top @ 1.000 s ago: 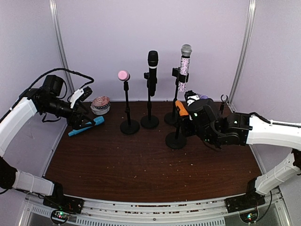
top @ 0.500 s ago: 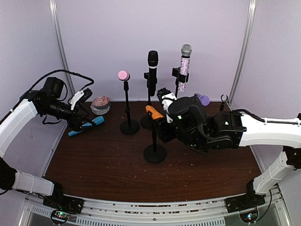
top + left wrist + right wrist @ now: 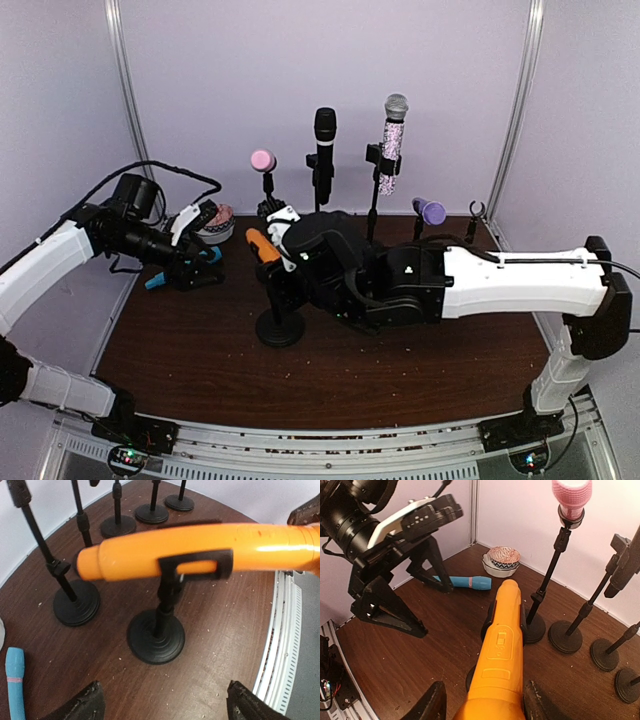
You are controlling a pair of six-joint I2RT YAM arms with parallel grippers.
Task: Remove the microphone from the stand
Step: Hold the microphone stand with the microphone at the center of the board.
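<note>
From above, the orange plastic microphone (image 3: 258, 245) sits in the clip of the black round-based stand (image 3: 280, 328) on the dark brown table (image 3: 420, 370), the left gripper (image 3: 200, 268) near its left. In the left wrist view that gripper's fingers (image 3: 85, 705) are spread wide (both black tips at the lower edge). In the right wrist view the right gripper (image 3: 487, 705) pinches the microphone's body

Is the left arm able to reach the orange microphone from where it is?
Probably yes: the left gripper is open, facing the orange microphone on its stand, with nothing between them.
</note>
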